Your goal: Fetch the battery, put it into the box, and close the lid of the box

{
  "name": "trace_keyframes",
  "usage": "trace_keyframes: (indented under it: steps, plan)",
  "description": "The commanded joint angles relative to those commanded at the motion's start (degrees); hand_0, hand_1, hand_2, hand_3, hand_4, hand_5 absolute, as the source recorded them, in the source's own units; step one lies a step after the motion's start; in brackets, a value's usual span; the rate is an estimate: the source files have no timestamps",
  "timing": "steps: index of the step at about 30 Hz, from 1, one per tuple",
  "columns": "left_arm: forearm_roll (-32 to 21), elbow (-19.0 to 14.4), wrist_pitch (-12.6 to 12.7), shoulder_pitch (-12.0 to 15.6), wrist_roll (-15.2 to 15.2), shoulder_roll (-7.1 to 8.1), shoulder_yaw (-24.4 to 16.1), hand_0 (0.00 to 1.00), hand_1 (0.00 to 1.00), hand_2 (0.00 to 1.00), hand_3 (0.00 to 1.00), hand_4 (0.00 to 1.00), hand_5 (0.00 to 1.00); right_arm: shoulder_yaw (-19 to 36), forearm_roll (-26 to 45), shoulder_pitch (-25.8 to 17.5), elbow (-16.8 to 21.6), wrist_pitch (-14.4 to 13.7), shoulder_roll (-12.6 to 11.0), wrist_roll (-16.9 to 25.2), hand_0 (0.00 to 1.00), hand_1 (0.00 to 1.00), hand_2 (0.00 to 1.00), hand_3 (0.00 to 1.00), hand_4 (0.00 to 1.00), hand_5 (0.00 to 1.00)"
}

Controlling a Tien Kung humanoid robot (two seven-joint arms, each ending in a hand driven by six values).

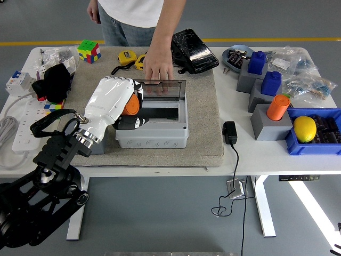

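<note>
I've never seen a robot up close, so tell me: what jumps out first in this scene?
A big white robot hand comes in from the left, gripping an orange battery over the left end of an open grey box on the mat. Across the table, a person's hand holds the box's clear lid upright. On the right, a yellow lemon sits in a blue bin.

Two orange batteries (131, 104) (277, 107); two blue bottles (257, 62) (271, 83); one box (152, 128).

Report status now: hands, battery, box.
Left robot hand shut on orange battery at box opening. Lid open, person's hand on it. Right robot hand barely in view.
</note>
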Motion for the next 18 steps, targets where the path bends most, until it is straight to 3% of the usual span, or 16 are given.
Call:
trace_keyframes:
  steps: [10,18]
  plan:
    - [0.0,9.76,0.4,-4.24,0.79,-5.11,1.82,0.032,0.011,0.04,0.033,0.813,0.07,0.63,-1.01,0.22,0.0,0.04,0.03,-0.07,0.813,0.754,0.731,0.787,0.998,0.998]
    - [0.0,12.74,0.24,-7.27,1.54,-8.02,3.0,0.032,0.011,0.039,0.032,0.808,0.06,1.15,-1.75,0.3,0.0,0.0,-0.04,-0.28,0.813,0.753,0.731,0.787,0.998,0.998]
